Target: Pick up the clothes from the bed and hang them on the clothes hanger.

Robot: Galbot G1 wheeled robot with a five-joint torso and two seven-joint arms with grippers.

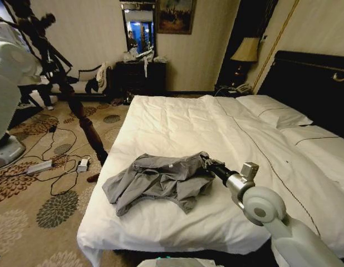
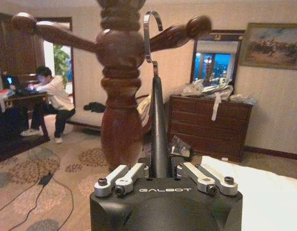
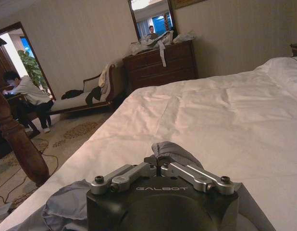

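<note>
- Right claw (image 3: 159, 163): its tips are buried in a raised fold of the clothes (image 3: 175, 153), so the pads themselves are hidden; the linkage arms are drawn in narrow, pinching that fold. From the head, the right claw (image 1: 207, 162) meets the cloth at the bundle's headboard-side edge and the contact is hard to resolve.
- Clothes (image 1: 158, 179): one light-grey garment of thin creased cloth, crumpled in a loose heap with a sleeve or hem trailing toward the foot of the bed. It lies on the near half of the bed (image 1: 177, 128), toward the edge on the robot's left. The right wrist picture cuts the cloth off at its edges.
- Left claw (image 2: 160, 172): narrow, clamped on the black clothes hanger (image 2: 157, 125), which is seen edge-on as a thin dark blade rising from between the fingers. Its triangular outline cannot be made out from this angle.
- Silver hook (image 2: 149, 33) of the hanger curves just in front of the coat stand (image 2: 120, 91); whether it touches the wood cannot be told.
- In the head view the left arm is a white bulk cut off at the picture's edge.
- The head view gives the whole bed: white duvet, dark piping lines, pillows (image 1: 272, 108) against the black headboard (image 1: 305, 78).
- Far wall: dark dresser (image 3: 160, 62) under a mirror.
</note>
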